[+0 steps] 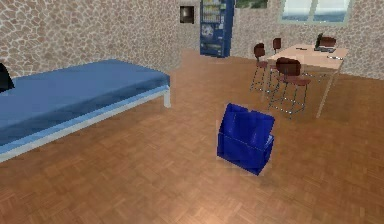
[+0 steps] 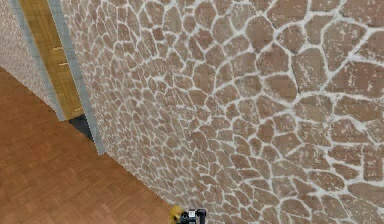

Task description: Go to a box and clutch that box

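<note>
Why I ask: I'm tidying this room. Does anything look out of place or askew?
The blue box stands alone on the open wood floor, between the bed and the table, turned at an angle to both. Nothing looks spilled or damaged.

The bed (image 1: 70,95) is cut off by the forward view's left edge, where a dark thing (image 1: 4,77) on it cannot be identified. The blue cabinet (image 1: 215,25) and the window (image 1: 315,8) are cropped at the top. A dark object (image 1: 325,43) on the table (image 1: 300,56) is too small to tell. The end effector (image 2: 185,215) is cut by the arm side view's bottom edge; whether anything is held cannot be told.
</note>
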Robot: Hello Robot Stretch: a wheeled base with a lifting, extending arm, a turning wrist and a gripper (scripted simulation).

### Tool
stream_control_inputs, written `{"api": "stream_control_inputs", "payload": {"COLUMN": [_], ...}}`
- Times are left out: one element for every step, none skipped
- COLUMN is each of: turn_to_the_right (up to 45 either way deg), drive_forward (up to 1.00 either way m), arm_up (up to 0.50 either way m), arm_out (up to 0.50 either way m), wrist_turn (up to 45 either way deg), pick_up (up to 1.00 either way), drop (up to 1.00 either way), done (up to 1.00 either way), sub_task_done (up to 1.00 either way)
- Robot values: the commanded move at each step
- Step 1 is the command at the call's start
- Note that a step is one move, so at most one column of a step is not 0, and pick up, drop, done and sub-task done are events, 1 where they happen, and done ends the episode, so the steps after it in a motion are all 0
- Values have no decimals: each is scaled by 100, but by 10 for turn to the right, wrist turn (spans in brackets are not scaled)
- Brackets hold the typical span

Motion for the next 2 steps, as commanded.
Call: {"api": "stream_control_inputs", "payload": {"turn_to_the_right": [0, 0], "drive_forward": [0, 0], "arm_up": [0, 0], "arm_out": [0, 0], "wrist_turn": [450, 450], "pick_up": [0, 0], "drop": [0, 0], "done": [0, 0], "sub_task_done": [0, 0]}}
